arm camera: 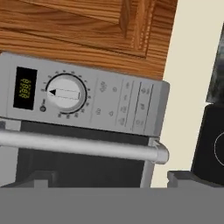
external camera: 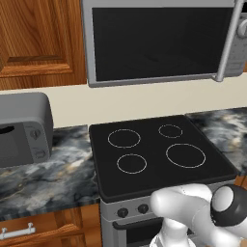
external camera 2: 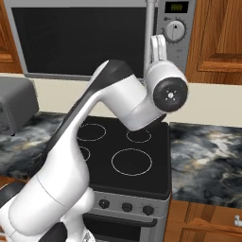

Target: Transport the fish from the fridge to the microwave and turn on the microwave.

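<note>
— Where do we stand with the gripper [arm camera: 107, 180]?
— Our jaws are spread wide with nothing between them, right at the microwave [arm camera: 83, 131]. Its bar handle [arm camera: 78, 146] lies just past the fingertips [arm camera: 181, 177], and the knob [arm camera: 66, 93] beyond that.
— And the door?
— Closed — we see the black glass [external camera 2: 80, 40] flush.

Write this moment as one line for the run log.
tool: open, nothing held | facing: microwave control panel, knob | door: closed, handle near tool | below: stove
</note>
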